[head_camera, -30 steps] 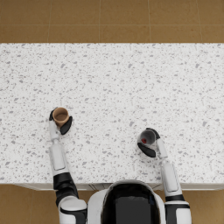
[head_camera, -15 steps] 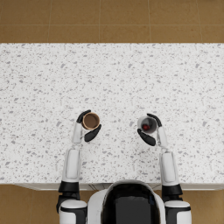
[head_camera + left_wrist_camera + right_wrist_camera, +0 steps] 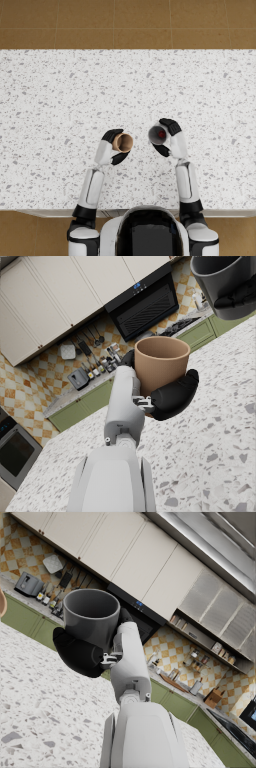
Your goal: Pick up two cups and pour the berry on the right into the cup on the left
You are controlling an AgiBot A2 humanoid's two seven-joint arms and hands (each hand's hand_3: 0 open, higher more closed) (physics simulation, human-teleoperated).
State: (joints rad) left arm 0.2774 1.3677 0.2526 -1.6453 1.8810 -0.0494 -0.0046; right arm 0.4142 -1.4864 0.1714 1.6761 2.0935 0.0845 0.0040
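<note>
Pouring is the step in hand, judging by how the two cups now face each other above the desk [image 3: 60, 100]. The right robot hand [image 3: 169, 137] is wrapped around the grey cup [image 3: 157, 134], with the red berry [image 3: 161, 134] visible inside it. The left robot hand [image 3: 111, 148] grips the tan cup [image 3: 122, 142], which sits just beside and slightly nearer the robot than the grey one, the two rims near but apart. To do it well, the grey rim should come over the tan mouth before tipping, then tilt slowly so the berry rolls in rather than past. Both forearms reach forward from the desk's near edge, hands turned inward toward each other.
</note>
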